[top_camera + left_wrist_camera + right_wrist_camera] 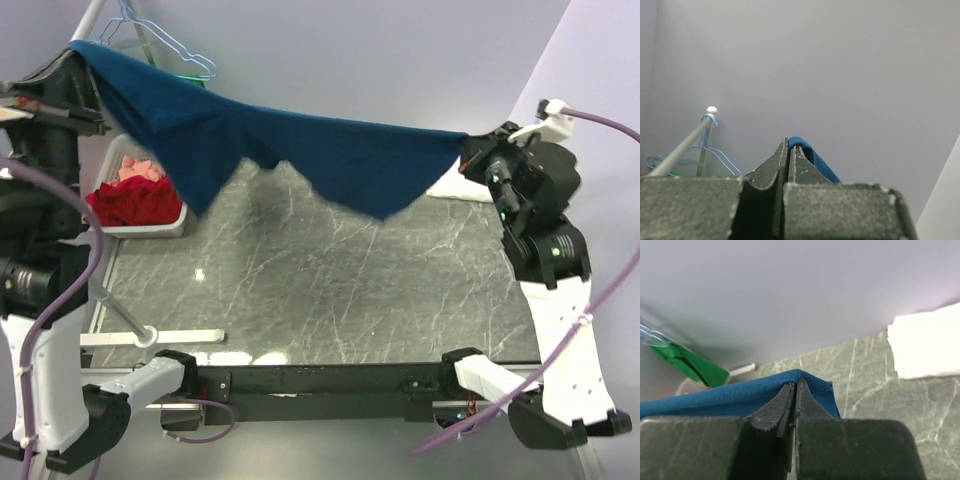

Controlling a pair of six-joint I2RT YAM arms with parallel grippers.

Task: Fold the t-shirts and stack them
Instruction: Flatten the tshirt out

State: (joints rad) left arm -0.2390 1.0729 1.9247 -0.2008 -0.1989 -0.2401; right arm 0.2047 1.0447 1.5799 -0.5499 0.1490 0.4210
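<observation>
The dark blue soft cotton t-shirt (300, 150) hangs in the air over the far half of the table (350, 280), stretched like a hammock between the two tools. The left tool (788, 143) has its jaws pressed fully together on one end of the cloth, high above the table's far left corner; a rounded blue fold pokes out just behind its tips. The right tool (796, 383) is clamped equally tight on the other end, lower down, near the far right edge, with fabric bunched against its black, rough-edged fingers (772, 410). Below the taut upper hem the shirt sags in loose, pointed flaps.

The plain white t-shirt (927, 345), folded into a flat rectangular pad, lies on the table by the far right edge, just beyond the right tool. The table is glossy dark grey stone pattern with pale veins. At its left edge a pale grey tray (150, 228) holds crumpled red cloth (135, 205). A light blue wire hanger (175, 55) hangs behind the far left corner.
</observation>
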